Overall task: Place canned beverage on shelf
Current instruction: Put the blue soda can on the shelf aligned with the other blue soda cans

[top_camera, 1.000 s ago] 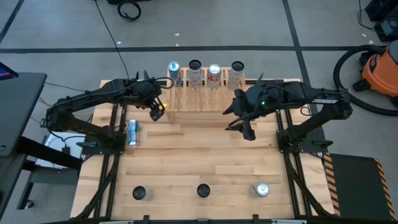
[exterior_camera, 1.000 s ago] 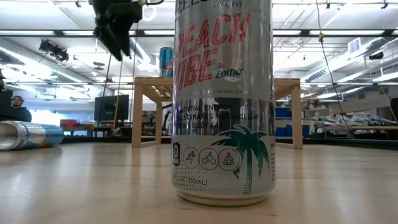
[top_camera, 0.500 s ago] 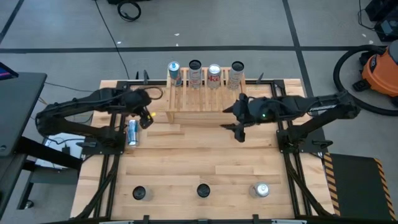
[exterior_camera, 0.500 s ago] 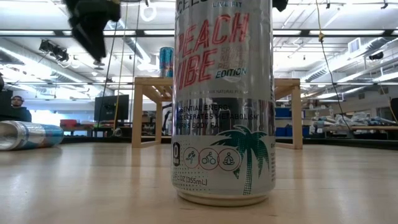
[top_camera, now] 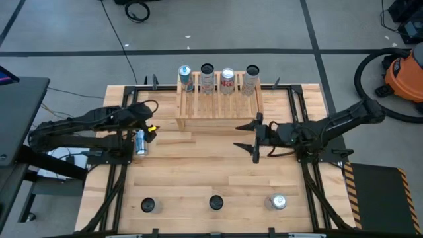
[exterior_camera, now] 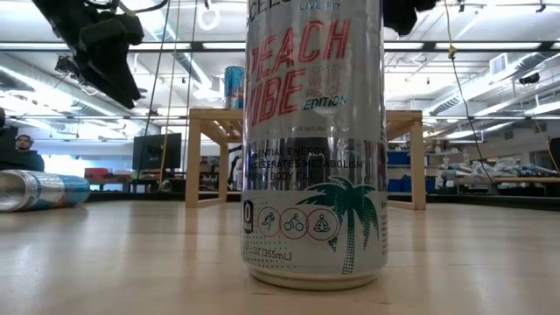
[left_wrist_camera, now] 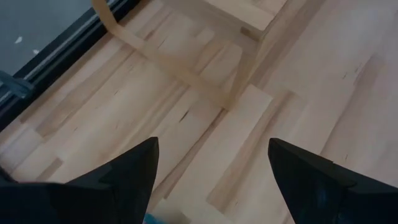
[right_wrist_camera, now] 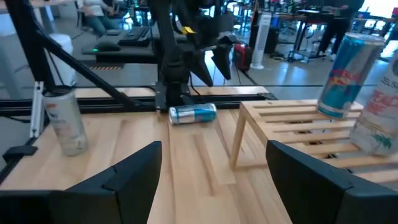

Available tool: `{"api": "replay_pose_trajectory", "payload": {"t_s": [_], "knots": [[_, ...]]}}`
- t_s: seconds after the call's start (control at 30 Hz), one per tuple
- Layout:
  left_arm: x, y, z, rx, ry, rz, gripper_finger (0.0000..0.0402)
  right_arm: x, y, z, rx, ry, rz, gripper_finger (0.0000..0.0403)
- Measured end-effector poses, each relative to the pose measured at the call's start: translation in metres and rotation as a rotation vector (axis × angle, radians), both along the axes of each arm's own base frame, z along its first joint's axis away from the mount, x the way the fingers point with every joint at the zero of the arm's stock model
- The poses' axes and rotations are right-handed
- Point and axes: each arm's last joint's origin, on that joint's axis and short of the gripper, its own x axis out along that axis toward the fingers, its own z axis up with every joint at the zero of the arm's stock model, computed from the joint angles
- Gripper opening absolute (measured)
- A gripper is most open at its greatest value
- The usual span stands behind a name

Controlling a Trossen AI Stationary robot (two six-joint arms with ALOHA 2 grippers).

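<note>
The shelf (top_camera: pixel 218 104) stands at the table's far middle, and several cans (top_camera: pixel 228 79) stand upright along its far edge. A blue-and-silver can (top_camera: pixel 139 141) lies on its side by the left arm's base. My left gripper (top_camera: pixel 149 129) hangs open just above and beside that can and touches nothing (left_wrist_camera: pixel 211 162). My right gripper (top_camera: pixel 256 139) stands open and bare in front of the shelf's right end. It points about level toward the table's left (right_wrist_camera: pixel 214 168).
Three cans stand upright along the near edge (top_camera: pixel 148 205) (top_camera: pixel 216 201) (top_camera: pixel 277 201). The middle one fills the low view (exterior_camera: pixel 315 140). Bare planks (top_camera: pixel 205 165) lie between the shelf and those cans. Black frame rails (top_camera: pixel 119 178) run along both sides.
The left gripper has drawn back from the shelf. The left has sunk toward the table's left and near edges and now hangs over the lying can. The right has sunk and tipped up from pointing down to about level. No can has moved.
</note>
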Motion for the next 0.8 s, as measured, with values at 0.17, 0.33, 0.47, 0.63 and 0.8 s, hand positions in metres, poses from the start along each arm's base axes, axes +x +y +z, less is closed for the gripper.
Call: {"api": "replay_pose_trajectory", "payload": {"t_s": [0.17,0.33,0.47,0.63,0.8], "knots": [[-0.002,0.0,-0.003,0.009,-0.003,-0.004,0.0305,-0.002,-0.003,-0.021,0.01,-0.003,-0.02,0.0297],[0.0,0.001,-0.001,0.024,-0.034,0.037,0.0305,-0.003,-0.003,-0.035,-0.021,0.013,-0.013,0.0297],[0.001,0.002,0.0,0.041,-0.046,0.059,0.0305,-0.003,-0.003,-0.047,-0.018,0.022,-0.014,0.0297],[0.001,0.002,0.0,0.039,-0.05,0.06,0.0305,-0.004,-0.003,-0.056,-0.01,-0.026,-0.012,0.0297],[0.001,0.001,0.0,0.017,-0.055,0.042,0.0305,-0.007,-0.004,-0.069,0.046,-0.005,-0.022,0.0297]]}}
